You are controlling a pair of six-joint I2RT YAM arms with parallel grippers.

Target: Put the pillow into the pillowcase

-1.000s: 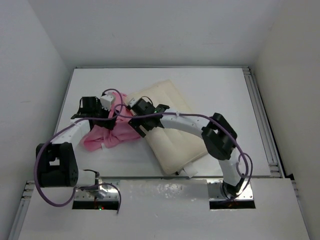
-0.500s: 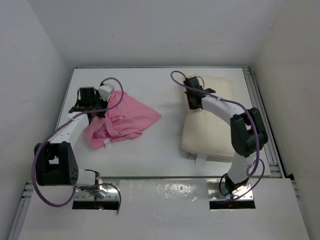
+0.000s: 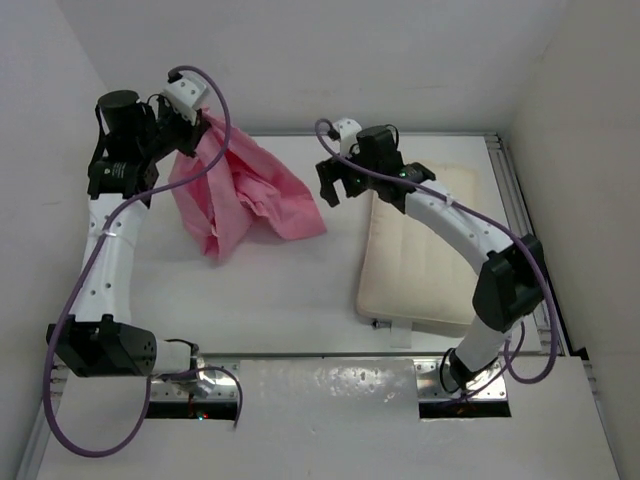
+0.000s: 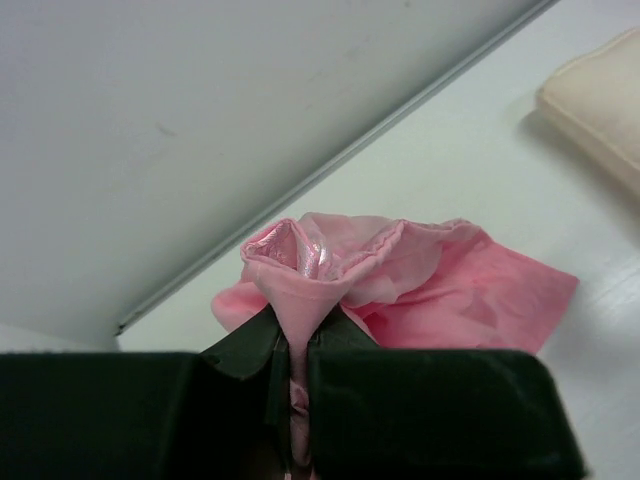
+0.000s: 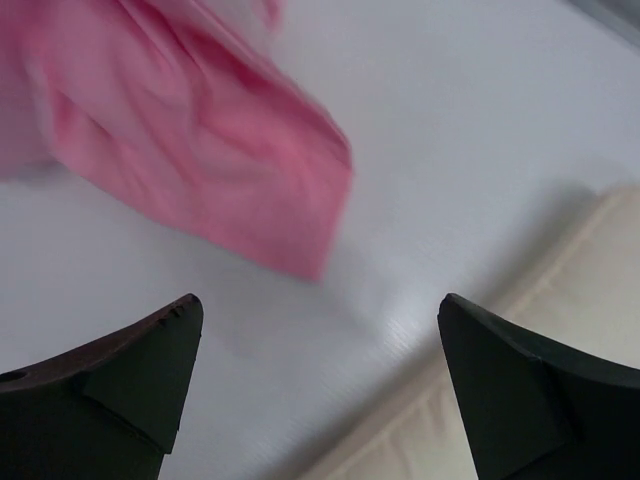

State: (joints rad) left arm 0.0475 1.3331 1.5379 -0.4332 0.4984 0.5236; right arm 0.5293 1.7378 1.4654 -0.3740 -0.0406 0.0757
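Two items, not yet joined.

Item one: pillowcase (image 3: 245, 195), pink satin, bunched. It hangs from the left gripper (image 4: 295, 345), whose fingers are pressed together on a gathered fold. Its lower part appears to rest on the table (image 3: 300, 290).

Item two: pillow (image 3: 430, 250), cream, quilted. It lies flat at the table's right side, well apart from the case.

Right gripper (image 5: 318, 310): fingers spread, holding nothing, hovering between the two items.

Progress: barely begun, by my reckoning (no open mouth of the case shows). Finding the opening and feeding the pillow in both remain.
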